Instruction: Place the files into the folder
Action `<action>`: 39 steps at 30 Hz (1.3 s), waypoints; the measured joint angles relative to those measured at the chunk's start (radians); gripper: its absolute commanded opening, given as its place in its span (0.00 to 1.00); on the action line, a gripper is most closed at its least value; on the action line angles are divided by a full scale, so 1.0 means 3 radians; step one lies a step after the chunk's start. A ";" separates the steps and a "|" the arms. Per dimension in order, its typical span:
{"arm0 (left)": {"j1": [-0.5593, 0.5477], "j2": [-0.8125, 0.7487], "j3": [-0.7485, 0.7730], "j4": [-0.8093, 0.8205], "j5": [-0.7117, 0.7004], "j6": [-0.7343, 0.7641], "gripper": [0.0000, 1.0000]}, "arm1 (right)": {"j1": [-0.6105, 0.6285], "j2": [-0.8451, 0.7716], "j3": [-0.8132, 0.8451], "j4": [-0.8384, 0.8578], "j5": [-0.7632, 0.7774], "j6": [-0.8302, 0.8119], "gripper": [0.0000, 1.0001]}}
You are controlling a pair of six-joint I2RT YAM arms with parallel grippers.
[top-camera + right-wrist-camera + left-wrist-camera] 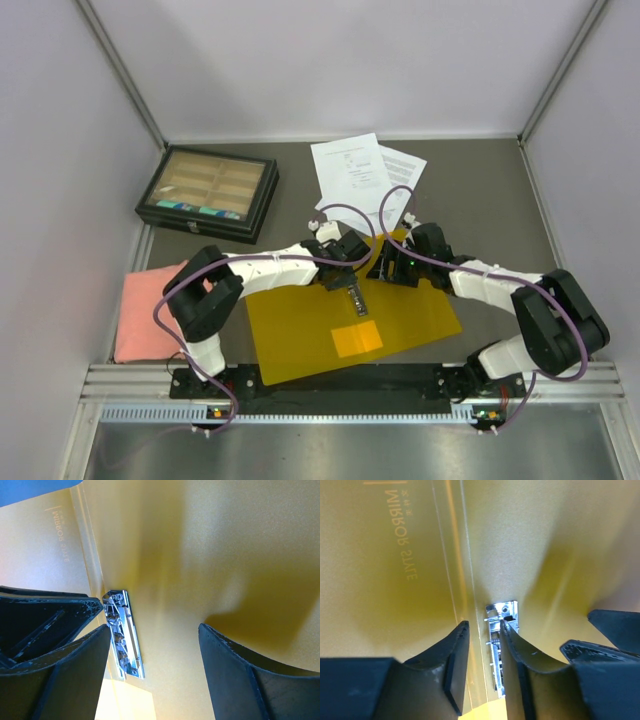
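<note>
Left gripper (484, 630) jaws part-open straddling metal clip (501, 650) on flat yellow-orange translucent plastic folder (300, 330), right gripper (154, 630) wide open beside it, presumably working the clip; white printed paper sheets (350, 170) lie just beyond folder.

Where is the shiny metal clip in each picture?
Top view: the metal clip is near the middle, on the yellow folder.
Left wrist view: metal clip in the lower middle.
Right wrist view: metal clip left of the middle, a bit low.
Shared landmark: the yellow folder lying under it in all three.
</note>
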 measured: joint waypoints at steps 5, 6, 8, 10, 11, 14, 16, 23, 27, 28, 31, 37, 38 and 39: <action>0.0000 -0.0025 -0.0005 0.0048 0.0029 0.0000 0.31 | 0.0000 0.0018 0.0000 0.0029 -0.0027 0.0001 0.72; 0.0000 -0.0025 -0.0008 0.0051 0.0043 0.0000 0.29 | 0.0000 0.0019 0.0000 0.0034 -0.0031 0.0001 0.72; 0.0000 -0.0024 -0.0008 0.0056 0.0067 0.0000 0.25 | 0.0000 0.0028 0.0000 0.0046 -0.0041 0.0001 0.72; 0.0000 -0.0015 -0.0008 0.0067 0.0088 0.0001 0.24 | 0.0000 0.0034 0.0000 0.0058 -0.0051 0.0003 0.72; 0.0000 -0.0004 -0.0008 0.0069 0.0090 -0.0001 0.23 | 0.0000 0.0036 -0.0001 0.0062 -0.0052 0.0003 0.72; 0.0000 0.0015 -0.0014 0.0062 0.0100 -0.0004 0.21 | 0.0000 0.0036 -0.0004 0.0069 -0.0055 0.0004 0.72; -0.0001 0.0015 -0.0025 0.0061 0.0099 -0.0008 0.21 | 0.0000 0.0034 -0.0023 0.0097 -0.0061 0.0008 0.72; -0.0010 0.0025 -0.0074 0.0067 0.0113 -0.0027 0.18 | 0.0000 0.0039 -0.0024 0.0122 -0.0078 0.0011 0.72; -0.0015 0.0090 -0.0069 0.0123 0.0146 -0.0036 0.05 | 0.0000 0.0036 -0.0043 0.0151 -0.0089 0.0014 0.72; -0.0017 0.0094 -0.0069 0.0125 0.0142 -0.0052 0.02 | 0.0000 0.0033 -0.0045 0.0153 -0.0092 0.0013 0.72; -0.0017 0.0097 -0.0070 0.0128 0.0135 -0.0083 0.00 | 0.0000 0.0011 -0.0070 0.0168 -0.0149 0.0025 0.72; -0.0017 0.0076 -0.0108 0.0174 0.0151 -0.0114 0.00 | 0.0003 -0.0231 -0.0440 0.0221 -0.0744 0.0106 0.60; -0.0015 0.0072 -0.0118 0.0186 0.0165 -0.0120 0.00 | 0.0005 -0.0277 -0.0505 0.0224 -0.0820 0.0102 0.55; -0.0014 0.0067 -0.0125 0.0198 0.0181 -0.0126 0.00 | 0.0010 -0.0310 -0.0558 0.0226 -0.0888 0.0094 0.51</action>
